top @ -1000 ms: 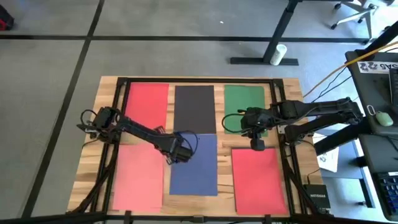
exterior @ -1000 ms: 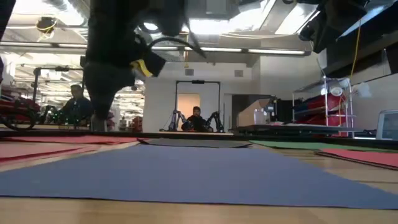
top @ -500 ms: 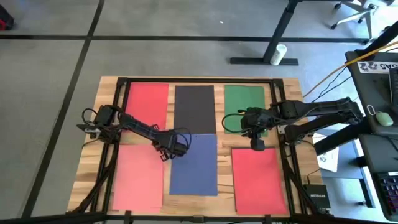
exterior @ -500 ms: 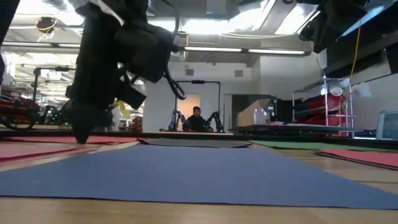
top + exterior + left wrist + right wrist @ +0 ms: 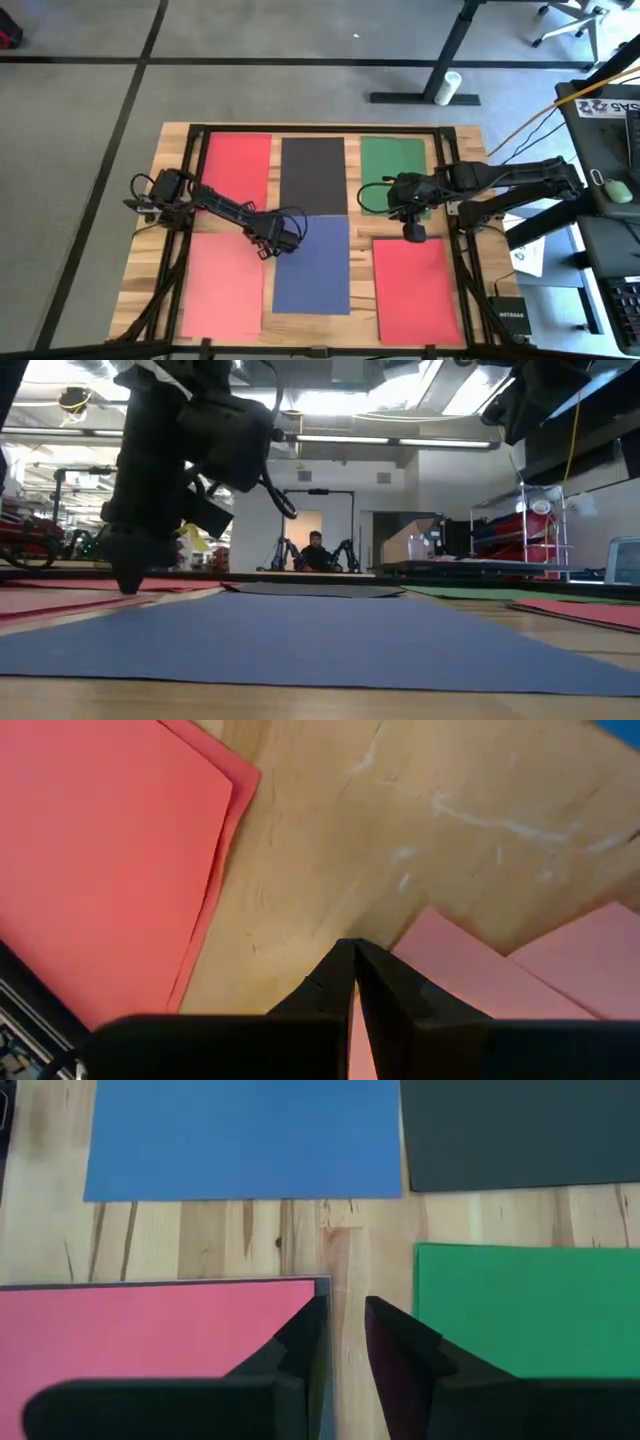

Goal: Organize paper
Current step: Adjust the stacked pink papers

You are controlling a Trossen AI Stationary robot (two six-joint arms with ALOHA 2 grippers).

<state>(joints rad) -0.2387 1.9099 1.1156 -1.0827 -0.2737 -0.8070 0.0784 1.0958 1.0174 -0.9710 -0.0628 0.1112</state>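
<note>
On the desk point(image 5: 462, 140) sheets of paper point(image 5: 312, 264) lie flat in two rows. Left tool point(image 5: 262, 248), fingers pressed together, touches the pink sheet point(image 5: 222, 282); right tool point(image 5: 412, 234), slightly spread, hovers between the green sheet point(image 5: 392, 160) and the red sheet point(image 5: 414, 287).

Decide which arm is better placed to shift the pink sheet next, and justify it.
Left. The left gripper sits low at the pink sheet's corner, fingers together; the right gripper waits across the table.

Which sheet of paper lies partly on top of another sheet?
The front-right red sheet: its edges show a dark sheet beneath. Other sheets are stacked too, red on red and pink on pink.
</note>
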